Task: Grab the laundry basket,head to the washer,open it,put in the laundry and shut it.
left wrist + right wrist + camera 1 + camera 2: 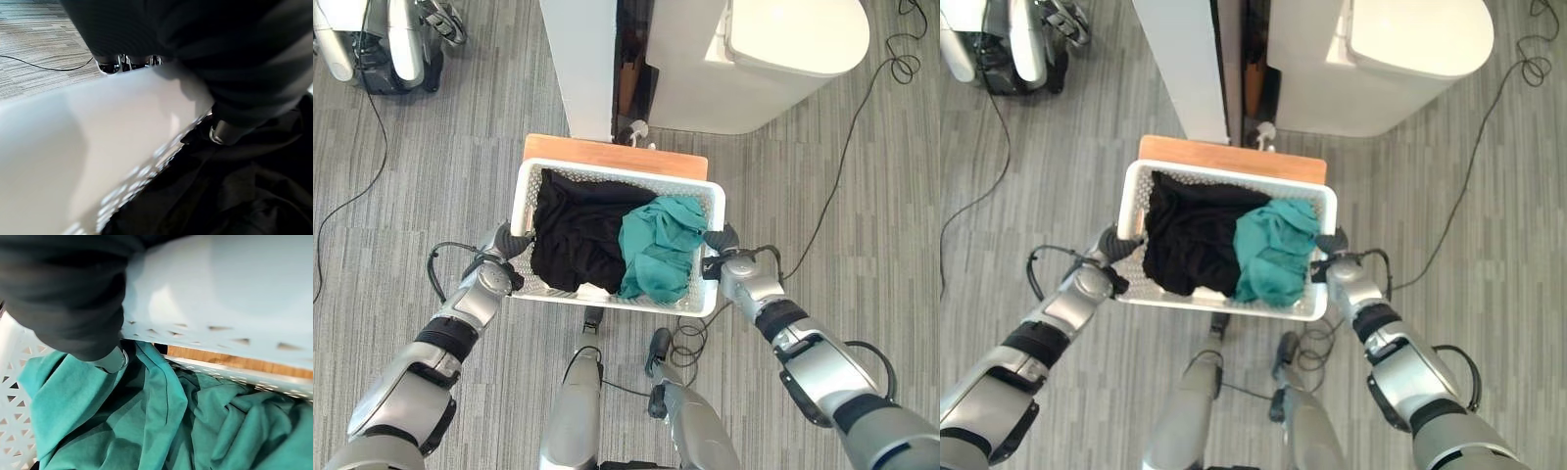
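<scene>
Hands (506, 244) (722, 247) curled on basket (715, 201) rims, grab step; lift next, then carry to washer (783, 59)

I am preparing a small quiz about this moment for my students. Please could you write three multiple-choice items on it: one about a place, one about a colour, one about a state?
1. Where does the white laundry basket sit?
A. on a wooden stool
B. on top of the washer
C. on the floor beside another robot

2. What colours are the clothes in the basket?
A. red and yellow
B. black and teal
C. all white

3. How do the left hand and the right hand stand?
A. both hang far from the basket
B. one holds a cable
C. each is at one side rim of the basket

Answers: 1 A, the wooden stool shows under its far edge. 2 B, black clothes lie beside the teal garment. 3 C, one hand at each side.
</scene>
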Available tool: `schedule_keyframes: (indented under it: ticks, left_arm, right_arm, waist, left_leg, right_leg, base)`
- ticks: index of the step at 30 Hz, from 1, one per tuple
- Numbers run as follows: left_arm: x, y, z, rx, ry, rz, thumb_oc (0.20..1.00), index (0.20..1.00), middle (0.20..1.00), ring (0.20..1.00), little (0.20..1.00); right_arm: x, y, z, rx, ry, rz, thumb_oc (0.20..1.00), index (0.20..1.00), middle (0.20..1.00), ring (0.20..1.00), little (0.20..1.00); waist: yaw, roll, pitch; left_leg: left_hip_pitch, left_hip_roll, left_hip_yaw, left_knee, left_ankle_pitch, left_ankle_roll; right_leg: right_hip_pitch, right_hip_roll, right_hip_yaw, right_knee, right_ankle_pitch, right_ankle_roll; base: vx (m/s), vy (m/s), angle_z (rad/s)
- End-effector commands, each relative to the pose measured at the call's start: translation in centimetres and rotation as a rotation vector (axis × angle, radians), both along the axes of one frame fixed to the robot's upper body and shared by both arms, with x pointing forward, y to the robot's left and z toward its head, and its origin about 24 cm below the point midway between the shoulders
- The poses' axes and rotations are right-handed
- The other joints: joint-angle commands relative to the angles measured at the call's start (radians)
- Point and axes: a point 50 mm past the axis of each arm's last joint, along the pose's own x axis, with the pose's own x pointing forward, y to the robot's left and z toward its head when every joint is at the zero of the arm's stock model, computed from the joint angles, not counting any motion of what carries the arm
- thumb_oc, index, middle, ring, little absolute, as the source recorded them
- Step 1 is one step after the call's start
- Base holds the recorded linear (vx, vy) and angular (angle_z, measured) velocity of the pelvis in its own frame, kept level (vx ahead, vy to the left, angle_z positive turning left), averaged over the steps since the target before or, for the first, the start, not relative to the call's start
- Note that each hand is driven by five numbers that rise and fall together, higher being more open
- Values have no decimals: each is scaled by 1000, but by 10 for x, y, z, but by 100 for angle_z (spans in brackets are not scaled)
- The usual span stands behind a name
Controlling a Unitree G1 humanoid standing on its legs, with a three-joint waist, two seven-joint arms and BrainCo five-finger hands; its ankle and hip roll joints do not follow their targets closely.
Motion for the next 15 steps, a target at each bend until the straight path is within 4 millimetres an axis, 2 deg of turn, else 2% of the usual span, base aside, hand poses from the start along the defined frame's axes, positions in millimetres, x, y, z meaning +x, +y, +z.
schedule_keyframes:
  ticks: [1, 3, 4, 6, 10, 11, 12, 15]
  left_arm:
    - [8, -55, 22, -78, -132, -222, 200, 200, 200, 200, 200]
    - [0, -57, 23, -129, -149, -259, 200, 200, 200, 200, 200]
    - [-1, -57, 22, -130, -146, -259, 200, 200, 200, 200, 200]
    - [-11, -55, 20, -181, -149, -286, 200, 200, 200, 200, 200]
    - [-32, -51, 5, -237, -91, -338, 200, 200, 200, 200, 200]
    - [-41, -48, -5, -257, -48, -347, 200, 200, 200, 200, 200]
    - [-42, -49, -6, -259, -44, -348, 200, 200, 200, 200, 200]
    - [-54, -44, -17, -283, 3, -353, 200, 200, 200, 200, 200]
  right_arm:
    - [-18, 48, -24, 101, 74, 183, 200, 200, 200, 200, 200]
    - [-28, 22, -26, 89, 35, 162, 200, 200, 200, 200, 200]
    - [-29, 21, -27, 88, 38, 162, 200, 200, 200, 200, 200]
    - [-42, -4, -33, 76, 30, 144, 200, 200, 200, 200, 200]
    - [-81, -50, -55, 61, 79, 115, 200, 200, 200, 200, 200]
    - [-100, -66, -65, 50, 119, 101, 200, 200, 200, 200, 200]
    - [-101, -67, -65, 49, 122, 101, 200, 200, 200, 200, 200]
    - [-124, -86, -67, 51, 135, 82, 200, 200, 200, 200, 200]
  waist:
    - [17, -46, 29]
    - [5, -50, 4]
    - [4, -49, 1]
    - [-8, -50, -29]
    - [-41, -45, -107]
    - [-54, -37, -139]
    - [-53, -36, -140]
    - [-74, -31, -182]
  left_leg:
    - [42, -7, 19, 88, -155, 40]
    - [72, -10, 22, 84, -167, 46]
    - [73, -10, 22, 83, -166, 46]
    - [116, -8, 30, 73, -182, 52]
    - [194, -14, 39, 48, -193, 67]
    - [229, -17, 40, 39, -199, 73]
    - [232, -17, 40, 37, -199, 73]
    - [282, -18, 47, 21, -207, 78]
  right_leg:
    - [-18, -114, 46, 30, 19, 76]
    - [4, -117, 50, 34, 15, 78]
    - [5, -117, 50, 33, 15, 79]
    - [33, -119, 55, 38, 6, 82]
    - [81, -131, 65, 47, -8, 89]
    - [104, -135, 66, 55, -18, 91]
    - [106, -135, 66, 55, -19, 91]
    - [136, -141, 73, 63, -30, 95]
  base:
    - [31, 4, 4]
    - [40, 21, 6]
    - [79, 30, 5]
    - [87, 45, 3]
    - [129, 72, -1]
    - [96, 77, -8]
    - [104, 64, -12]
    - [89, 33, -13]
